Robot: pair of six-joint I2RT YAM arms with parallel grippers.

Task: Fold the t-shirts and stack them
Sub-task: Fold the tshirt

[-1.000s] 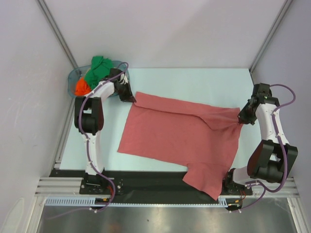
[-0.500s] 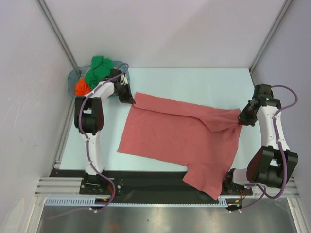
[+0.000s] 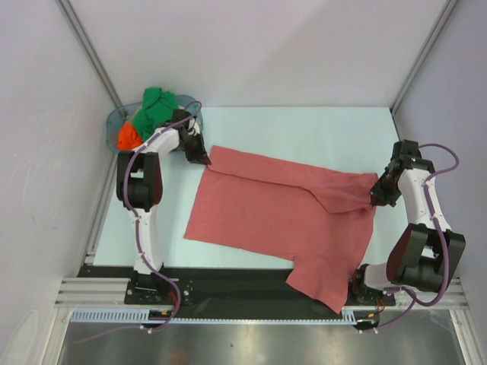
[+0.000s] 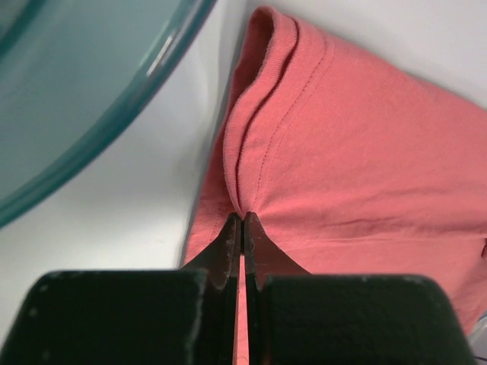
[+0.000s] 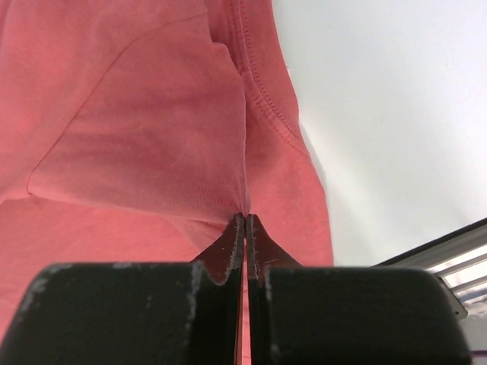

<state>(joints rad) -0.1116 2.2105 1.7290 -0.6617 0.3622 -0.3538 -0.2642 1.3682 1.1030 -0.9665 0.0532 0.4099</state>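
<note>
A large salmon-red t-shirt [image 3: 274,209] lies spread across the table, one sleeve hanging over the near edge. My left gripper [image 3: 205,158] is shut on its far left corner, pinching a hemmed fold [image 4: 251,175]. My right gripper [image 3: 374,195] is shut on the shirt's right edge, where the cloth bunches [image 5: 228,152]. A green t-shirt [image 3: 156,106] and an orange t-shirt [image 3: 127,137] sit crumpled in the blue-tinted tub [image 3: 114,122] at the far left. No beige shirt shows.
The tub's curved rim [image 4: 114,114] is just left of my left gripper. Grey walls stand on both sides and a black strip with metal rails [image 3: 243,281] runs along the near edge. Bare pale table [image 3: 304,129] lies behind the shirt.
My right gripper has moved slightly toward the near side with the shirt's edge. My left gripper has shifted a little toward the near side with its corner.
</note>
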